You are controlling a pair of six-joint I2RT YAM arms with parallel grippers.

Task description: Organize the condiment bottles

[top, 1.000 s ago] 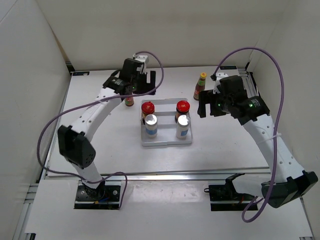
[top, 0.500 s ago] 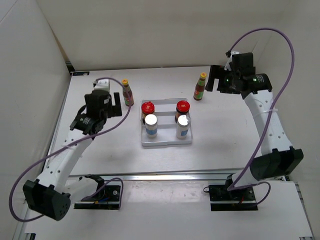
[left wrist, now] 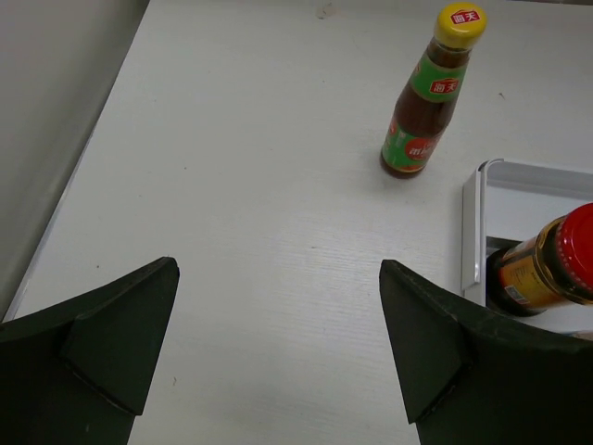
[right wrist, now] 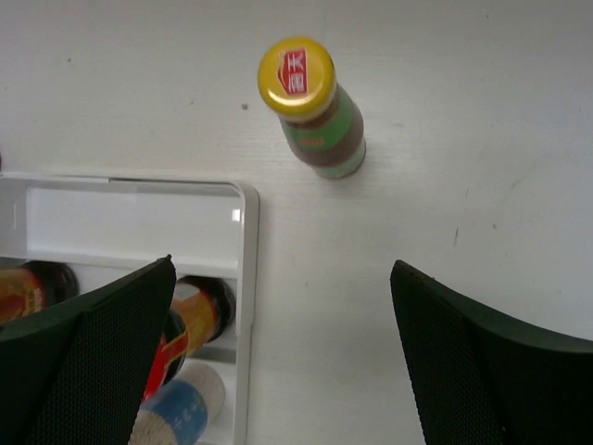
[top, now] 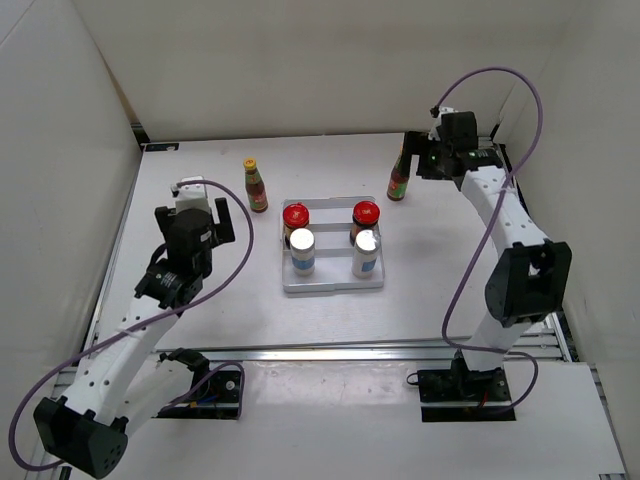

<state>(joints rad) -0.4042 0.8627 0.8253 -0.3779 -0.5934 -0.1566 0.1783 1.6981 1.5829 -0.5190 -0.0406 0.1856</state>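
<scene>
my left gripper [left wrist: 278, 269] spread empty, left sauce bottle [left wrist: 428, 97] ahead, right gripper [right wrist: 283, 269] spread by right sauce bottle [right wrist: 315, 111], jars [top: 295, 214], shakers [top: 301, 240] seemingly in tray [top: 330, 285]

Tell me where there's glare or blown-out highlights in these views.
Top external: the silver caps of both shakers are blown out to pure white. Right wrist: a small glint at the inner corner of the tray rim; the yellow-capped bottle is slightly blurred. Left wrist: even light, no glare; the slim bottle label is crisp.
</scene>
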